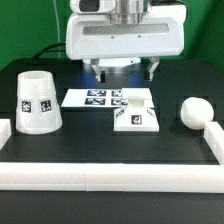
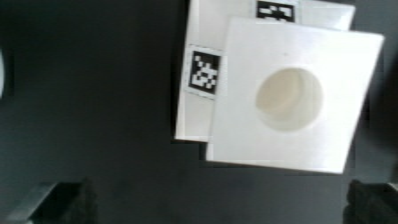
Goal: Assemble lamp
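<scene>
The flat square lamp base [image 1: 137, 115] lies on the black table with its round socket up and a tag on its front side. In the wrist view the base [image 2: 285, 100] lies right of the middle, apart from my fingertips. The tapered shade [image 1: 37, 101] stands mouth down at the exterior view's left. The rounded bulb [image 1: 194, 111] lies at the exterior view's right. My gripper [image 1: 124, 70] hangs above and behind the base, open and empty. In the wrist view the gripper [image 2: 217, 205] shows both dark fingertips [image 2: 54, 200] wide apart with nothing between them.
The marker board [image 1: 100, 99] lies flat just behind the base. A long white border rail [image 1: 110, 176] runs along the front, with short rails at both sides.
</scene>
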### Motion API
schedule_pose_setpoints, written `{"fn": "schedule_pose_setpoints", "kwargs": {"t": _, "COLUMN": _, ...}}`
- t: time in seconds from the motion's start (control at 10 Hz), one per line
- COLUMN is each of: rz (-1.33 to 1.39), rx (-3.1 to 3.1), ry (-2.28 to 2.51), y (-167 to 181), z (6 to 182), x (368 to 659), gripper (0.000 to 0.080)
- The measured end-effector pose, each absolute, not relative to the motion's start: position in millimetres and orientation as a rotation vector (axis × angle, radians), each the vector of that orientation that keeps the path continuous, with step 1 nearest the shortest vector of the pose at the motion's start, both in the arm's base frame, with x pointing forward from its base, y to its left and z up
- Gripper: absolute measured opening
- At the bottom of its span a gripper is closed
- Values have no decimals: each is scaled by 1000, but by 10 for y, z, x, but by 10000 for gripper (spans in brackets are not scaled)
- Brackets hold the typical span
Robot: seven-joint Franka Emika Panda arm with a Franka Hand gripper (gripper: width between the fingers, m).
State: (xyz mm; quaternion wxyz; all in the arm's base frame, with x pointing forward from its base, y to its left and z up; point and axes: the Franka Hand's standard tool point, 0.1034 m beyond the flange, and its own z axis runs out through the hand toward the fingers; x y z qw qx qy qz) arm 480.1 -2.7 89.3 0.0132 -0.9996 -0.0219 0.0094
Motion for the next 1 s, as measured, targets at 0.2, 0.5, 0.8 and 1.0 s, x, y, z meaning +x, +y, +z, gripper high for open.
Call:
{"fn": "schedule_pose_setpoints", "kwargs": {"t": 0.2, "rz": 27, "rx": -3113, "ry": -106, "y": -26, "z": 894, "x": 4806, "gripper": 699}}
{"fn": "schedule_pose_setpoints", "kwargs": {"t": 0.5, "rz": 14, "rx": -3113, "ry": -78, "y": 88, "z": 826, "x": 4740, "gripper": 699}}
{"fn": "schedule_pose_setpoints", "kwargs": {"t": 0.8, "rz": 41, "rx": -3111, "ry": -89, "y": 219, "z": 668, "x": 4686, "gripper": 699}}
{"fn": "schedule_pose_setpoints", "kwargs": {"t": 1.0, "rz": 50, "rx": -3111, "ry": -98, "y": 204, "z": 591, "x": 4655, "gripper": 699}}
